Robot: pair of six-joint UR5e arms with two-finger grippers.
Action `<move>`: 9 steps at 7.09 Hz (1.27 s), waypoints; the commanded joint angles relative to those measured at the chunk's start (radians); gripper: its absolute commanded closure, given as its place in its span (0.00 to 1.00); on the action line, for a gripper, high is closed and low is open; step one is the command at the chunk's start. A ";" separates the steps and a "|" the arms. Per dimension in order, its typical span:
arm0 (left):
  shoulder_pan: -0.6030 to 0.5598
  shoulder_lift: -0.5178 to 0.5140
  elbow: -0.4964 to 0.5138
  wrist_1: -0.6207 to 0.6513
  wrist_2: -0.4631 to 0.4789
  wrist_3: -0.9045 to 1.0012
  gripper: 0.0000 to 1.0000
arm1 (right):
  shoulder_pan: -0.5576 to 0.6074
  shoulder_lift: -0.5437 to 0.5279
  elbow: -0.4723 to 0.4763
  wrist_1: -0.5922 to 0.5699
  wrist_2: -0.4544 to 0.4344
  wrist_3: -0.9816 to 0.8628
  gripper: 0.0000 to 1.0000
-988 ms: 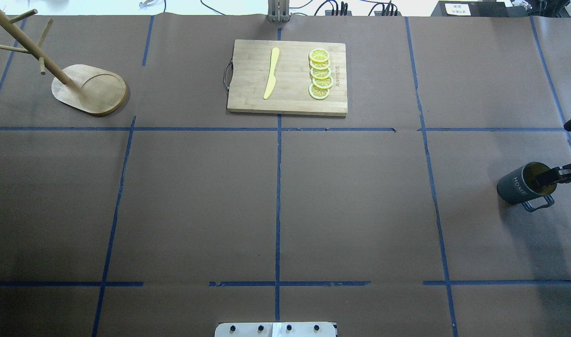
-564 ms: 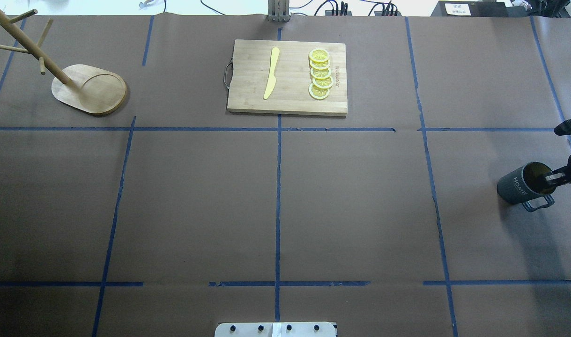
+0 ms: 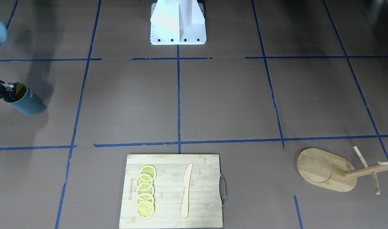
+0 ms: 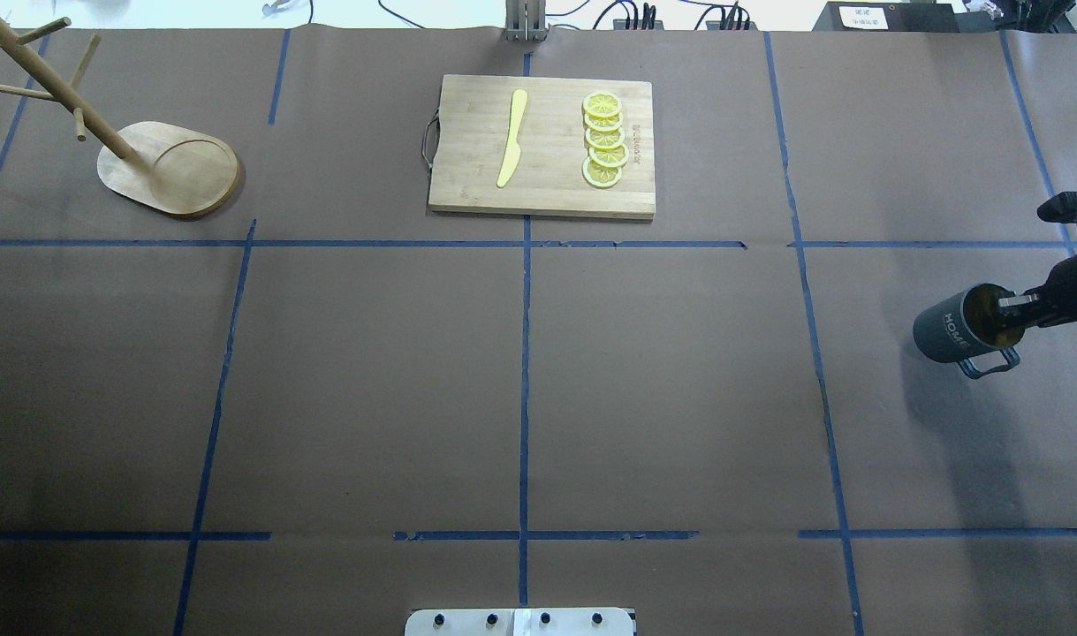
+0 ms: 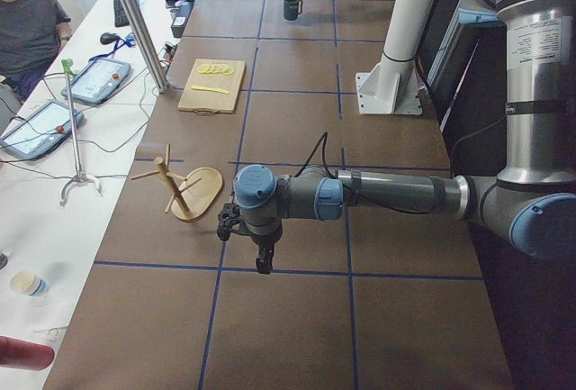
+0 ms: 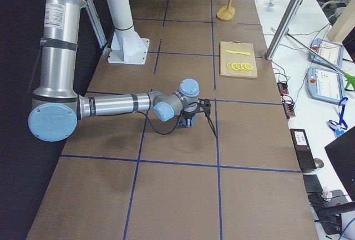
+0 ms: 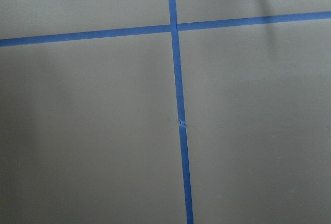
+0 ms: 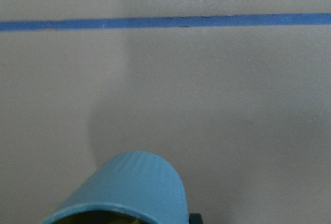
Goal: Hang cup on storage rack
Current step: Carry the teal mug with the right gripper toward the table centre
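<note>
The cup (image 4: 947, 329), a dark blue-grey mug with yellow inside and "HOME" lettering, is at the table's far right, upright, its handle toward the robot. My right gripper (image 4: 1004, 306) is shut on its rim, one finger inside. The front-facing view shows the cup (image 3: 25, 101) and the right gripper (image 3: 9, 88) at the left edge. The right wrist view shows the cup's ribbed side (image 8: 129, 190) at the bottom. The storage rack (image 4: 169, 168) stands at the far left back, empty. My left gripper (image 5: 261, 259) shows only in the exterior left view; I cannot tell whether it is open or shut.
A bamboo cutting board (image 4: 467, 168) with a yellow knife (image 4: 511, 139) and several lemon slices (image 4: 604, 141) lies at the back centre. The robot base (image 3: 178, 24) stands at the near edge. Blue tape lines cross the brown table cover.
My right gripper has closed on the cup's rim and moved it leftward and a little toward the back. The cup does not look raised yet.
</note>
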 commanded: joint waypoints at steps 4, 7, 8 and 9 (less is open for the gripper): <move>0.000 0.001 -0.007 0.000 0.000 -0.001 0.00 | -0.216 0.296 0.060 -0.184 -0.115 0.743 1.00; 0.000 0.001 -0.007 0.000 0.000 -0.001 0.00 | -0.424 0.615 0.068 -0.547 -0.286 0.923 1.00; 0.000 0.001 -0.006 0.002 0.000 -0.001 0.00 | -0.475 0.707 0.046 -0.603 -0.314 1.007 1.00; 0.000 0.001 -0.006 0.002 0.000 -0.001 0.00 | -0.515 0.796 -0.009 -0.618 -0.325 1.092 1.00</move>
